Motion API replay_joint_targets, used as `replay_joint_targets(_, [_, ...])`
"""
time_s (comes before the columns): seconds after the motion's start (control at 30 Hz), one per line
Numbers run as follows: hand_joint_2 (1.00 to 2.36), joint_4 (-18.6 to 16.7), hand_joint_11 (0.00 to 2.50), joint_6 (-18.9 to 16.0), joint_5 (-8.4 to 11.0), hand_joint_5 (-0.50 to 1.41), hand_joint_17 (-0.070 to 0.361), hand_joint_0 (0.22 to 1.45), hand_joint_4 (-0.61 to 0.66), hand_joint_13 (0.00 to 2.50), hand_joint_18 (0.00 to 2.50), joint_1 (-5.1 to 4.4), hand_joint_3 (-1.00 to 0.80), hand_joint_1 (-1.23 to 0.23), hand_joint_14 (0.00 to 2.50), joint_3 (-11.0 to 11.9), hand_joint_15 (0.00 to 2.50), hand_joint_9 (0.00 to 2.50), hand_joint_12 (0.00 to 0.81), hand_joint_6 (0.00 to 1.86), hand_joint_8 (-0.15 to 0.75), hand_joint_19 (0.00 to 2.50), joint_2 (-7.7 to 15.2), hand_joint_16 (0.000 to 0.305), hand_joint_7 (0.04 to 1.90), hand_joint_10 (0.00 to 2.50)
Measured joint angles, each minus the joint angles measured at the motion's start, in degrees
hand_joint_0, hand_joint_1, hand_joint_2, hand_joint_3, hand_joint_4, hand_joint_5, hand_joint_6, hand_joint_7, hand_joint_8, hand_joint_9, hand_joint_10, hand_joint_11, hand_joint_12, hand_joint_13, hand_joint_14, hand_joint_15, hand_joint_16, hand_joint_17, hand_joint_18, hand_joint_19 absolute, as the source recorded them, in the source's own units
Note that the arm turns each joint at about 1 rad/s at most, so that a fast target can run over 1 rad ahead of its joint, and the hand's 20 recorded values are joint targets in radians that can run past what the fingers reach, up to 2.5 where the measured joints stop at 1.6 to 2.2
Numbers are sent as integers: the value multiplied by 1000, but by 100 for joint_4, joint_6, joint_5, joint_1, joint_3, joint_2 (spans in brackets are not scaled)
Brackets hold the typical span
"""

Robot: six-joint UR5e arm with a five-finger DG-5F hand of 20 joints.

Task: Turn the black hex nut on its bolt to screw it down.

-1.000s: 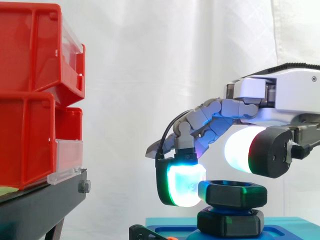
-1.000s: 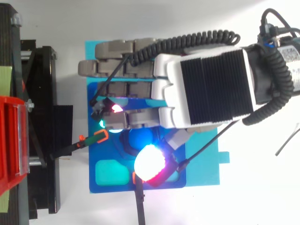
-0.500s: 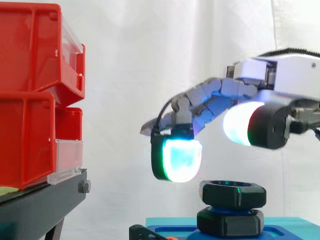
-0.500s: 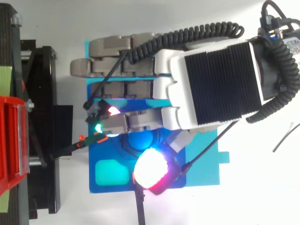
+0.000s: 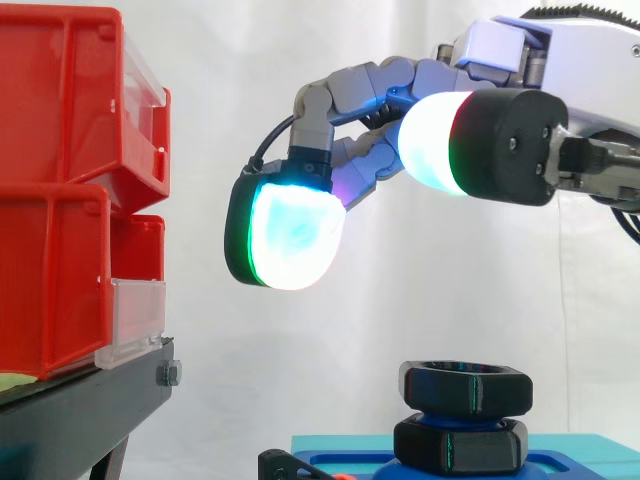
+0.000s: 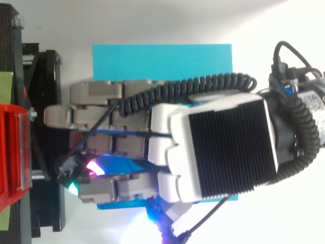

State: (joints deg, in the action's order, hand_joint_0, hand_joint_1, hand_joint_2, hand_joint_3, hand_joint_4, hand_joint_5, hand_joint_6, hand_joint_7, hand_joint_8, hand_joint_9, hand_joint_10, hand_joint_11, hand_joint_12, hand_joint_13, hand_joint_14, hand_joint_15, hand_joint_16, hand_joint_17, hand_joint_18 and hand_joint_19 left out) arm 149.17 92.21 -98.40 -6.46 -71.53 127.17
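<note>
The black hex nut [image 5: 466, 386] sits on its bolt above a second black hex piece [image 5: 460, 445], which stands on the blue plate [image 5: 340, 447]. My hand [image 5: 380, 85] hangs well above the nut and touches nothing. Its fingers are loosely bent, with a cyan-white glowing fingertip [image 5: 290, 235] pointing down to the left of the nut and the thick thumb pad [image 5: 500, 135] over it. From above, the hand [image 6: 223, 147] covers the nut, and the plate [image 6: 162, 61] shows beyond it.
Two stacked red bins [image 5: 60, 180] rest on the black stand [image 5: 80, 420] at the left, close to the fingertips. A small black and orange clamp [image 5: 290, 465] sits at the plate's left edge. A white curtain hangs behind.
The hand has let go of the nut's sides and risen well clear of it, drifting towards the bins. The nut stays on its bolt.
</note>
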Motion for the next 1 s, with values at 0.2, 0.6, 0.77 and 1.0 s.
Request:
replay_joint_targets(0.2, [1000, 290, 197, 1, 208, -61, 101, 503, 206, 506, 419, -169, -500, -170, 0, 0, 14, 817, 288, 528, 241, 215, 1, 45, 1105, 7])
replay_joint_targets(0.6, [1000, 609, 210, 96, 243, -60, 100, 504, 198, 509, 411, -303, -500, -172, 0, -1, 30, 837, 292, 615, 251, 208, 1, 44, 1064, 8])
replay_joint_targets(0.77, [1000, 724, 225, 184, 223, -58, 100, 503, 189, 512, 407, -296, -500, -170, 0, -2, 39, 847, 291, 650, 251, 208, 1, 44, 1058, 8])
replay_joint_targets(1.0, [1000, 849, 242, 493, 209, -56, 100, 504, 177, 516, 411, -229, -500, -169, 0, -4, 40, 873, 293, 665, 257, 209, 1, 44, 1088, 9])
